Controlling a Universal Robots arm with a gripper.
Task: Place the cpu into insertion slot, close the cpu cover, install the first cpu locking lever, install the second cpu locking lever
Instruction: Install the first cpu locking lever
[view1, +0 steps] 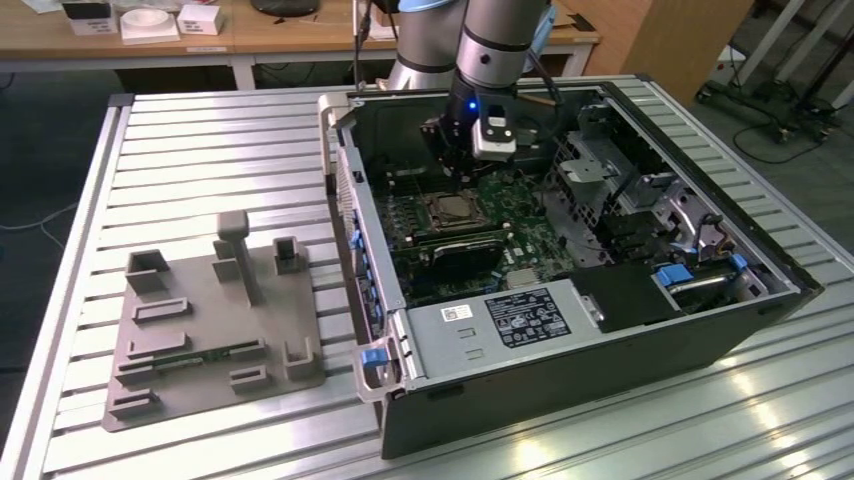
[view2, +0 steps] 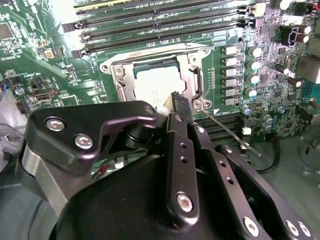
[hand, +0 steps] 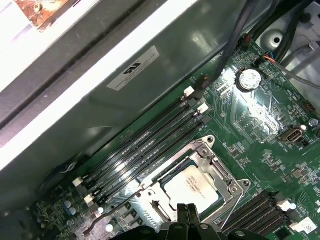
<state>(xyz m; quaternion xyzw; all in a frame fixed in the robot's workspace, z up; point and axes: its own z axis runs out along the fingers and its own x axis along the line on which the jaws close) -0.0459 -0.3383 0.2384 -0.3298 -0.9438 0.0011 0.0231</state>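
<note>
Fingers together, empty, the gripper hovers over the chip, seated in its socket under the lowered cover (lever looks unlatched), and a misaimed push could slip off that thin rod and gouge the board.

Robotics lab or test workshop. Evidence: industrial robot arm reaching over slatted aluminium worktable; open computer case lying on it, motherboard exposed; grey moulded fixture tray beside case; wooden bench behind, carrying small white boxes; loose cables on floor at exterior view's right.
</note>
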